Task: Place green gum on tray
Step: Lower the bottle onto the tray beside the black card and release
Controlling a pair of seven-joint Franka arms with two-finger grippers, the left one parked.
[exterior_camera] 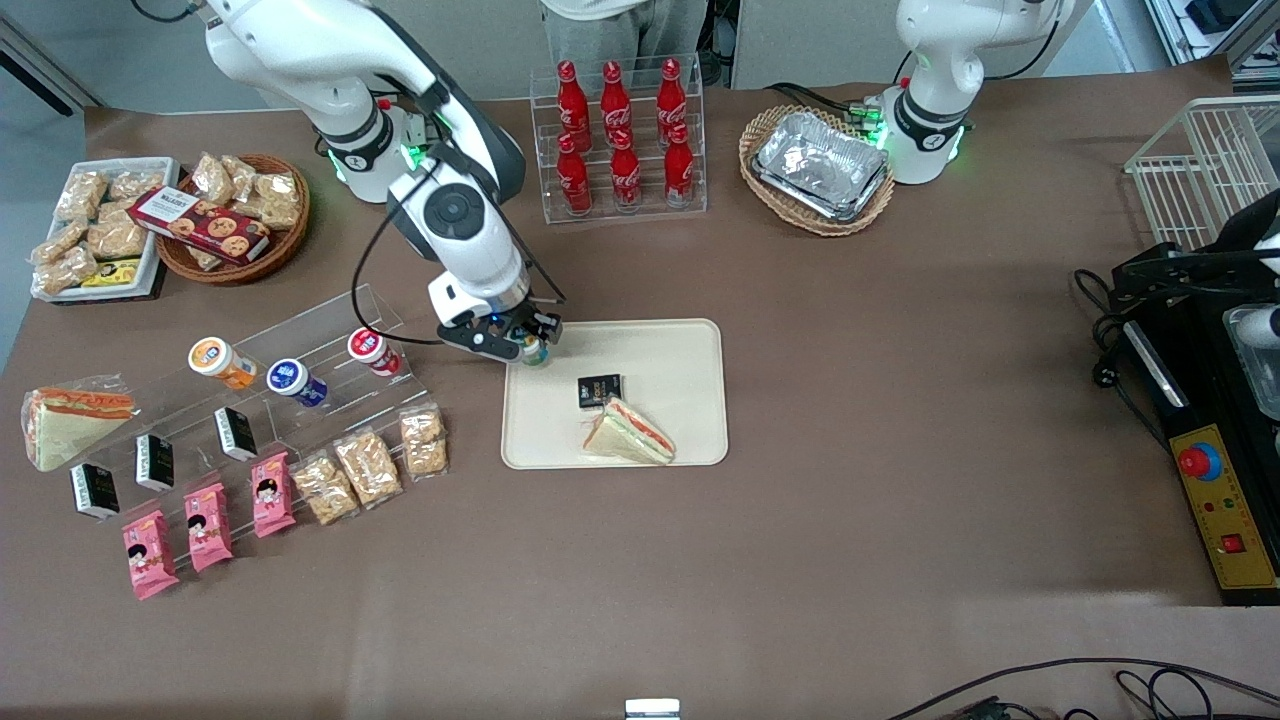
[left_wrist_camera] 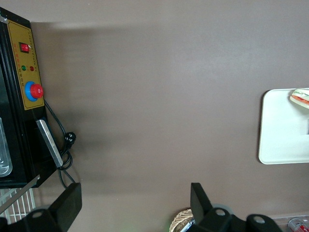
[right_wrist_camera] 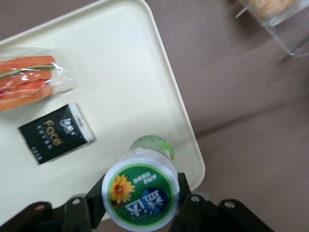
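Front view: the tool [exterior_camera: 530,343] sits over the corner of the tray [exterior_camera: 680,345] nearest the working arm's end of the desk [exterior_camera: 900,400], clamped on the green gum [exterior_camera: 535,351]. A black packet [exterior_camera: 599,390] and a wrapped sandwich [exterior_camera: 630,433] lie on the tray.

Right wrist view: the green gum [right_wrist_camera: 142,193] is pinched at its lid between the fingers [right_wrist_camera: 95,195], hanging above the tray [right_wrist_camera: 120,58] near its rounded corner.
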